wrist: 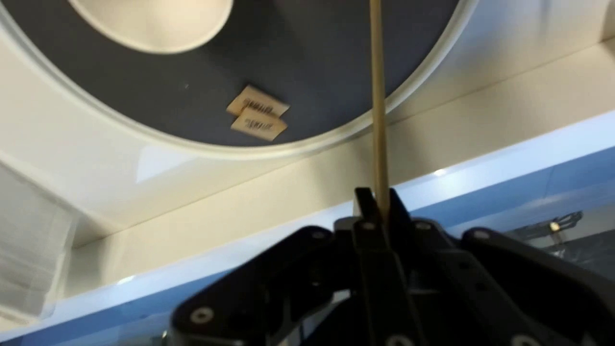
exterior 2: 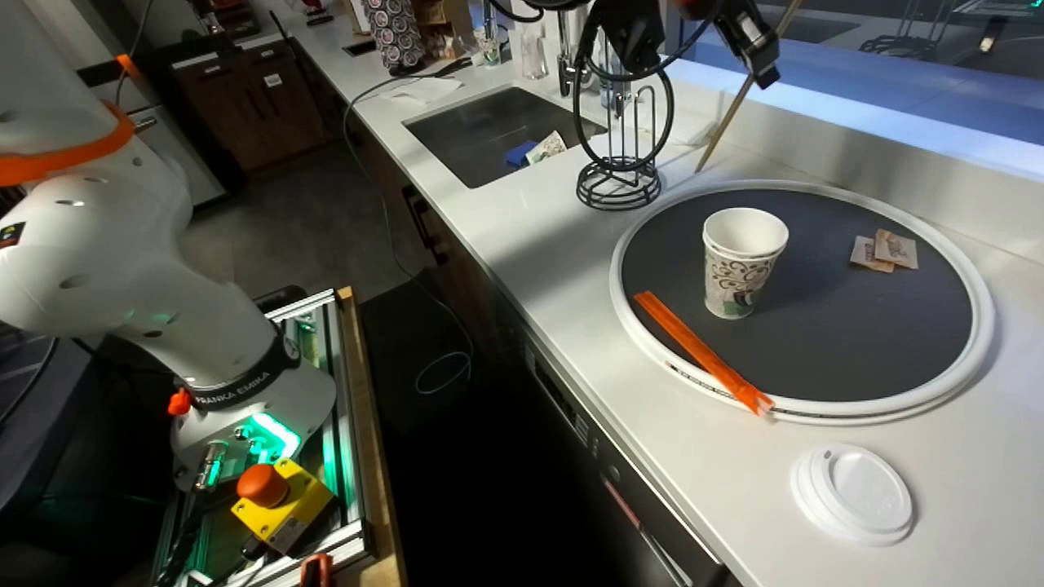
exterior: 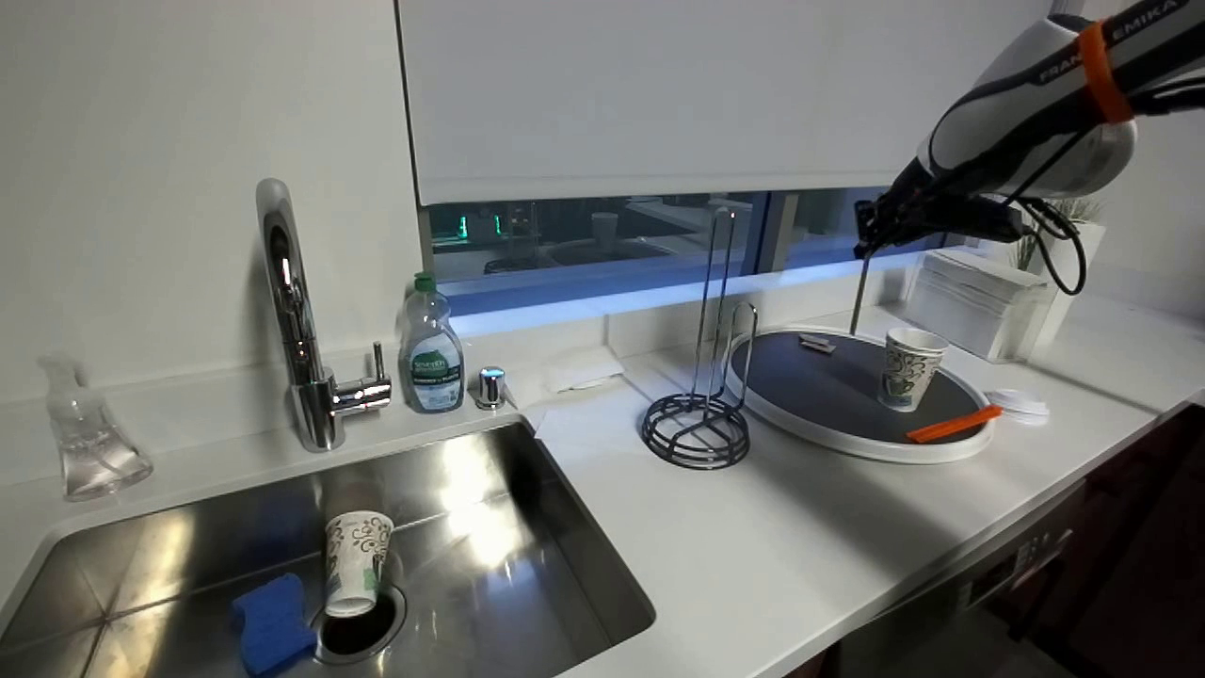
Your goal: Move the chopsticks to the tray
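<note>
The chopsticks [exterior: 860, 297] are thin, straight and light brown up close. They hang down from my gripper [exterior: 866, 240], slightly tilted, and also show in an exterior view [exterior 2: 728, 118]. In the wrist view the gripper [wrist: 376, 199] is shut on the chopsticks [wrist: 378, 110]. I cannot tell whether one stick or two are held. The tray [exterior: 800, 381] is a large round dark grey dish with a white rim; it also shows in an exterior view [exterior 2: 832, 350] and in the wrist view [wrist: 158, 101]. The gripper is above the tray's back edge, near the window.
A patterned paper cup [exterior 2: 738, 273] stands on the tray, with small packets [exterior 2: 889, 251] and an orange wrapper [exterior 2: 693, 342] across the rim. A black wire stand [exterior: 697, 433], white lids [exterior 2: 856, 493], a napkin holder [exterior: 974, 297] and the sink [exterior: 565, 574] are nearby.
</note>
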Controlling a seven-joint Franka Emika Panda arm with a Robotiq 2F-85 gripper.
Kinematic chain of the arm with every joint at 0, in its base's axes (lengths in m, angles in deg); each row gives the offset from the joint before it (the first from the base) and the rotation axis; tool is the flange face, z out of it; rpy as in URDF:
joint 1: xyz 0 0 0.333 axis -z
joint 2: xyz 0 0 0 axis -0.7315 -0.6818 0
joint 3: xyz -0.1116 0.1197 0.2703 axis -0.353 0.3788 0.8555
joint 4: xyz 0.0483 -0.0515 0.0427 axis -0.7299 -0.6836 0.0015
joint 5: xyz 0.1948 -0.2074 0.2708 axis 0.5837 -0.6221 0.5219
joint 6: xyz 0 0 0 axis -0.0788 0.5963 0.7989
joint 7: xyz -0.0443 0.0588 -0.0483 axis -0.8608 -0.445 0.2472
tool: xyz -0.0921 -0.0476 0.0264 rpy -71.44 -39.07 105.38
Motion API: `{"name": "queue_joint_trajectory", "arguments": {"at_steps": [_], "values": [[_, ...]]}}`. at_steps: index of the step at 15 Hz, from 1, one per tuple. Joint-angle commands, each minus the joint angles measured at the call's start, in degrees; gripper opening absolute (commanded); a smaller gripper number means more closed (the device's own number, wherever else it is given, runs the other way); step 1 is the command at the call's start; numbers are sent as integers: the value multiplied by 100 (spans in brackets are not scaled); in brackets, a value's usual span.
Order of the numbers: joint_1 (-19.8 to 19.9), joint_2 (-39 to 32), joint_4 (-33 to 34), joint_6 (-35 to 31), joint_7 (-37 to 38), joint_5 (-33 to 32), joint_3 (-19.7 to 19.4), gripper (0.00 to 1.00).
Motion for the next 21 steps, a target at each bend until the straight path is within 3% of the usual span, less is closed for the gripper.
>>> {"name": "queue_joint_trajectory", "arguments": {"at_steps": [1,4,9,14,21], "values": [[84,-140,358,1289,-1014,940,189,2],[202,-378,783,2336,-964,708,159,2],[327,-928,1513,3486,-990,491,135,2],[340,-1462,2015,3962,-961,265,156,2],[305,-2005,2370,4037,-905,-140,165,2]]}}
